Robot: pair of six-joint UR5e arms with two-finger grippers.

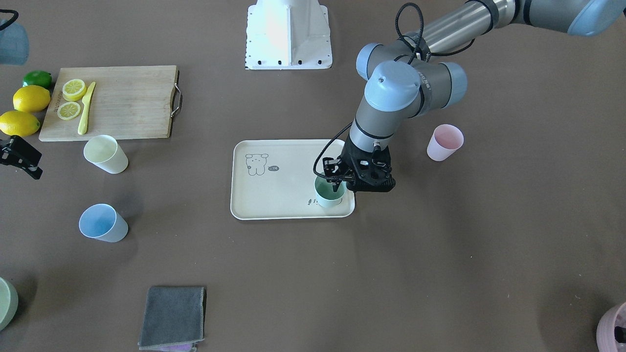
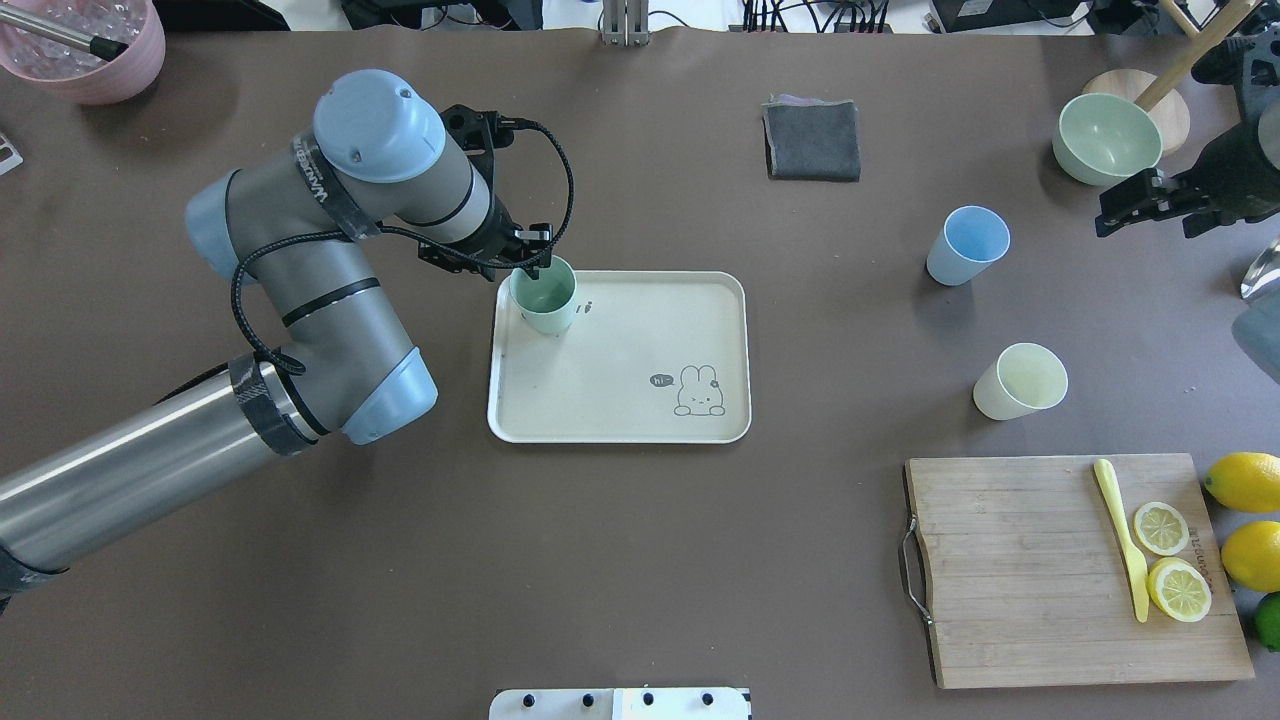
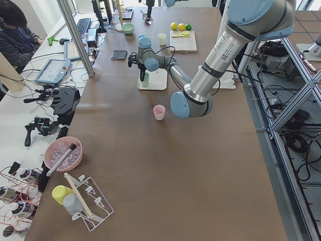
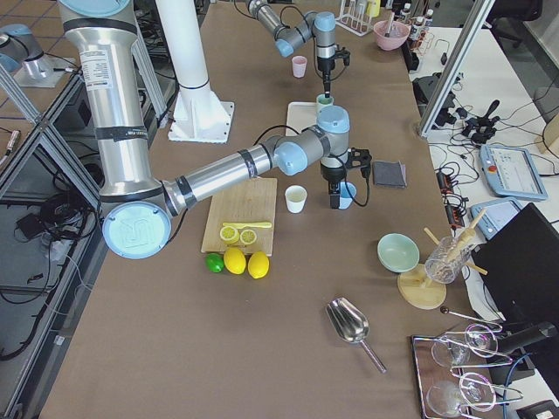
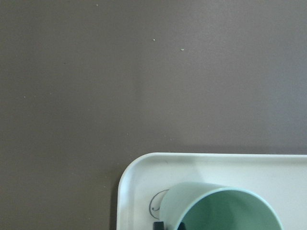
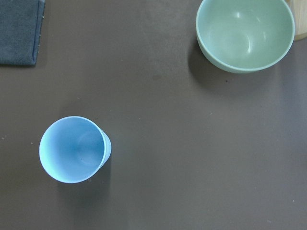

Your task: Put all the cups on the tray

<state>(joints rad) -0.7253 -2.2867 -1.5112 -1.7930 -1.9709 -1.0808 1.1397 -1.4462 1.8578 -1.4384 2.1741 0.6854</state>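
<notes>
On tray (image 2: 620, 340), left fingers (image 2: 531, 262) partly hide mint cup (image 2: 545, 305).

Left arm (image 2: 300, 300) comes in low over the counter, elbow folded, wrist pointing straight down. Left pincer (image 1: 337, 185) is vertical, fingers opening around the rim wall of the mint green cup (image 2: 543, 300), one inside and one outside. Right arm (image 4: 227, 170) is stretched out low, wrist bent down. Right pincer (image 2: 1125, 205) hangs above the counter, holding nothing; finger gap unclear.
</notes>
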